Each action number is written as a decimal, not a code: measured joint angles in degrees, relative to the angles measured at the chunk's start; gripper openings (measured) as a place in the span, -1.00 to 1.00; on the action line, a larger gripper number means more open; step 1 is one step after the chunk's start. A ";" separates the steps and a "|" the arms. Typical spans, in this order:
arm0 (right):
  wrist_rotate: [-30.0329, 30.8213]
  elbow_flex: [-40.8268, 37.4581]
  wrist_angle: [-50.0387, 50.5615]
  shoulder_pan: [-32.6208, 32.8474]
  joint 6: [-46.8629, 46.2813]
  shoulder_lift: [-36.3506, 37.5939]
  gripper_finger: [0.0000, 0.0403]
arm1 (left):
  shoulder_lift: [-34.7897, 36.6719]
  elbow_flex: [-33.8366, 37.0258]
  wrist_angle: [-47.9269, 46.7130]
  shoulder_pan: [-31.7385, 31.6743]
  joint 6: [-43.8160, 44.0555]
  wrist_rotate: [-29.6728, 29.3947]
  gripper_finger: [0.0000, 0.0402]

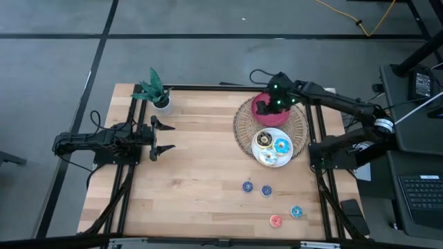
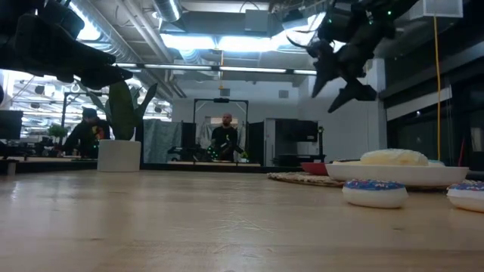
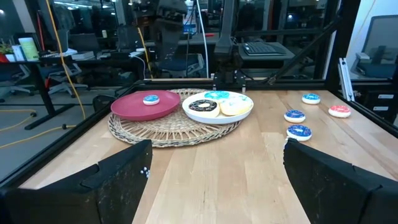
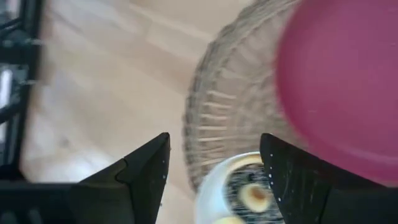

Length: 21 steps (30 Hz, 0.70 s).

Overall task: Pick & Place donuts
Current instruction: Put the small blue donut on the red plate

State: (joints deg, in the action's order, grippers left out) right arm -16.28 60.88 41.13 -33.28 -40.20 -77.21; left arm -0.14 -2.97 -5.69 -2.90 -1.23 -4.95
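1. Right gripper: jaws spread and empty, hanging above the red plate near the far right corner of the tabletop.
2. Left gripper: jaws spread wide, empty, waiting at the left edge of the tabletop.
3. On the red plate: one small blue donut.
4. On the white plate, touching the red plate on the same woven mat: chocolate donut, blue-iced donut, white-iced donut.
5. On bare wood toward the near right corner: two small blue donuts side by side, then a third small blue donut and a red-pink donut closer to the near edge.
6. Potted plant at the far left corner.
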 joint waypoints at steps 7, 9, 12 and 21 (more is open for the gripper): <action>0.14 -0.02 -6.73 8.03 -10.49 -1.28 0.24 | 0.00 -0.01 0.00 -0.02 0.00 0.00 0.76; 0.16 -0.02 -9.01 10.37 -13.33 -2.17 0.24 | 0.00 0.01 0.00 0.00 0.00 0.00 0.76; 1.48 -0.02 -13.73 14.03 -16.94 -3.63 0.24 | 0.00 0.01 -0.01 -0.01 0.00 0.00 0.76; 14.88 -0.04 -21.81 26.17 -16.55 -7.57 0.24 | 0.00 0.00 0.00 -0.01 0.00 0.00 0.76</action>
State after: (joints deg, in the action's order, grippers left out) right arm -1.41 60.84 19.32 -7.10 -56.74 -84.78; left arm -0.15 -2.97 -5.69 -2.91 -1.23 -4.95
